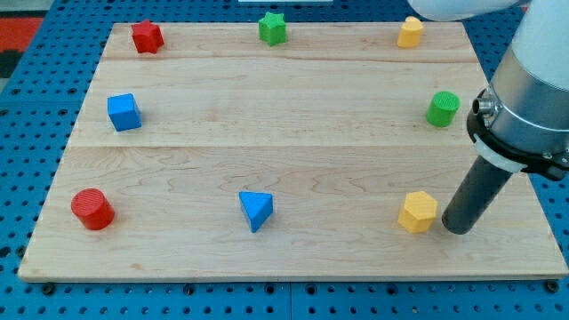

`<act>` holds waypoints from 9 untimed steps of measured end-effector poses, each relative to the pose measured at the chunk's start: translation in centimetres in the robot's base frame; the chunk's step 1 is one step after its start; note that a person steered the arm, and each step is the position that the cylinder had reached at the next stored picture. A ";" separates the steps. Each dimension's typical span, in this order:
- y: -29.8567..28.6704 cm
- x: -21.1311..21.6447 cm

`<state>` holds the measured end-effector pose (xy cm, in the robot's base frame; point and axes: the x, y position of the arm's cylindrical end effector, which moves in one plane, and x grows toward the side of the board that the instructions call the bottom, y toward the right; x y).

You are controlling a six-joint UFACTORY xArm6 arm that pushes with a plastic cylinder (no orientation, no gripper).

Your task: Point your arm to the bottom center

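My tip [457,228] rests on the wooden board [293,133] at the view's lower right, just right of a yellow hexagon block [417,212], close to it or touching. The dark rod rises up and right to the arm's grey body [529,107]. A blue triangle block [256,210] lies at the bottom centre, well left of my tip. A red cylinder [92,209] sits at the bottom left.
A blue cube [124,112] sits at the left. A red star [147,36], a green star [273,28] and a yellow block [410,32] line the top edge. A green cylinder [442,108] stands at the right, near the arm. A blue pegboard [27,133] surrounds the board.
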<state>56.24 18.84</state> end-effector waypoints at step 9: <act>-9.2 5.5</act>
<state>61.79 9.63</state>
